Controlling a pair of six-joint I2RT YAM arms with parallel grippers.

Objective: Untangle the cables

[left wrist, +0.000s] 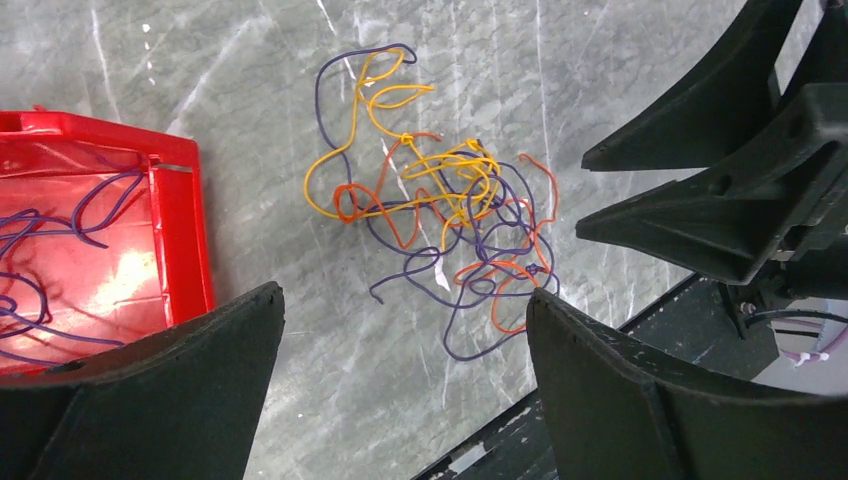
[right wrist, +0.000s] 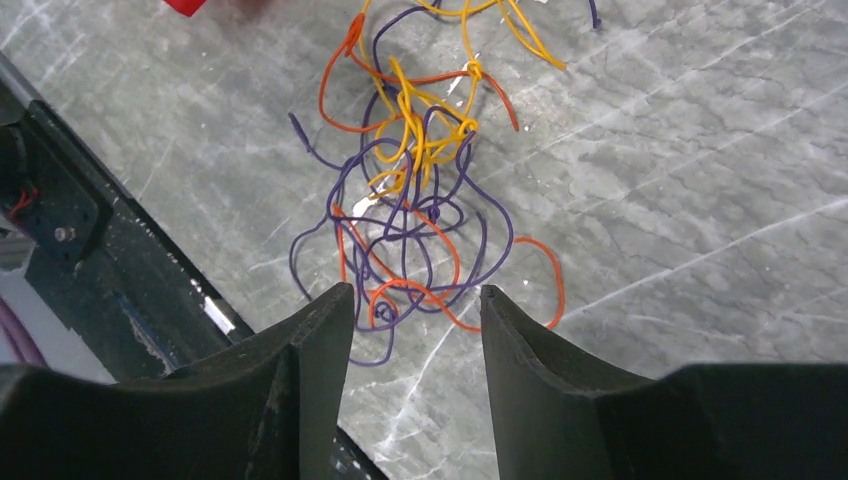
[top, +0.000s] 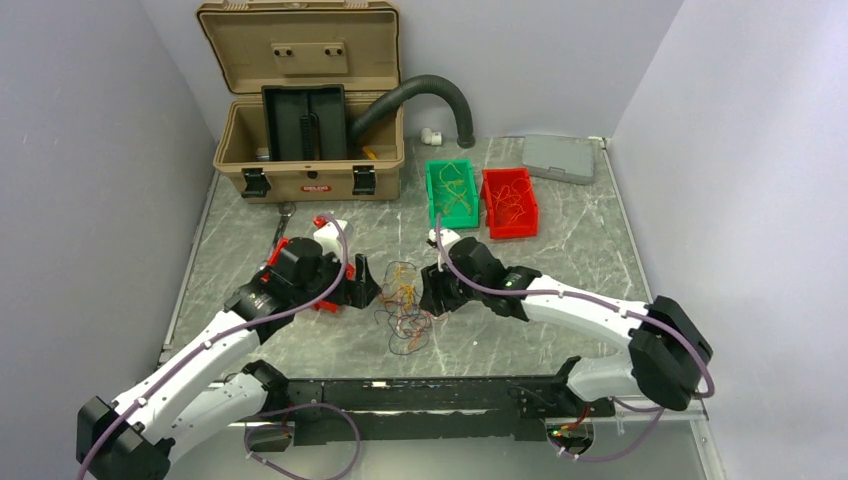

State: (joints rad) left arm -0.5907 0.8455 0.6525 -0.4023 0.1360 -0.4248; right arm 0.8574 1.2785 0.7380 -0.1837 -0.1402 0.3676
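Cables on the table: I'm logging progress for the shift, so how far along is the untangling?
Done: some strands already lie in the green bin and red bin. In hand: nothing visibly gripped; the open left claw and right claw flank the cables. Left: yellow, orange and purple strands are one knotted heap.

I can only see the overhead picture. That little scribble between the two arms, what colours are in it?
Observer: The cables are purple, yellow and orange strands, with the yellow knotted at the middle.
Visitor: Is the right claw holding any?
Observer: No. The right gripper has its fingers apart with loops showing between them, nothing pinched.
Visitor: What's that red under the left arm?
Observer: A red bin with purple wires inside, beside the wide-open left gripper.
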